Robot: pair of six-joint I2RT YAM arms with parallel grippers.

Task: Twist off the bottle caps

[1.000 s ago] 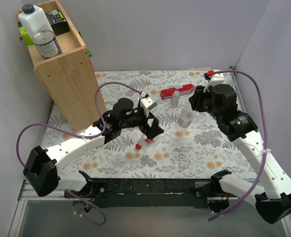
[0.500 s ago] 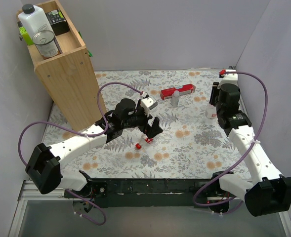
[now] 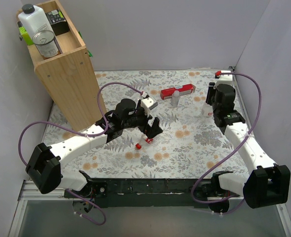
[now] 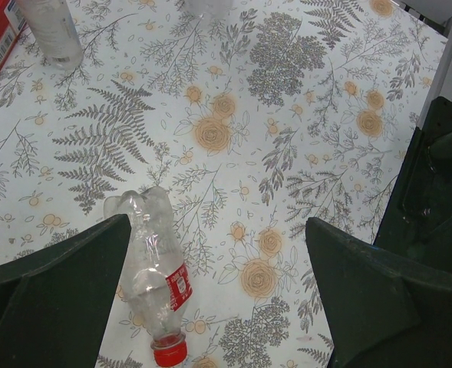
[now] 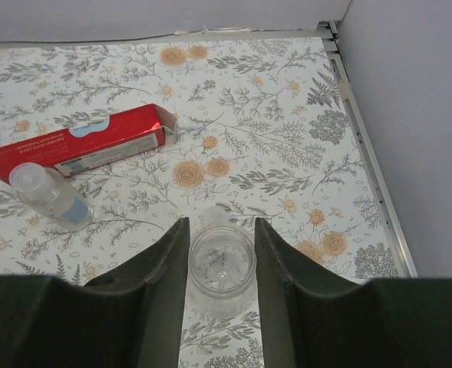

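two sets of fingers, two different jobs. our left fingers (image 4: 53, 291) stand spread wide and empty above the lying bottle (image 4: 158, 272). it rests on its side on the desk (image 3: 185, 148), its red cap (image 4: 169, 353) pointing near and left. our right fingers (image 5: 160, 284) are closed on a clear bottle (image 5: 222, 268), seen end-on. we see no red cap on it, though its neck is hard to make out. further left and a little farther off, a standing bottle (image 5: 51, 198) just beside the red box (image 5: 87, 146) shows a pale top and no red cap either.

we judge the lying bottle to be the one left to open. the next move calls for one set of fingers to pin its body while the other closes around the small cap and turns it. for that, the right side would have to set down what it holds.

the right fingers sit near the desk's right edge, with the wall (image 5: 410, 115) close beside, so any set-down suits the left of them better. bare desk shows between the two arms. the wooden shelf (image 3: 68, 74) stands well apart at far left.
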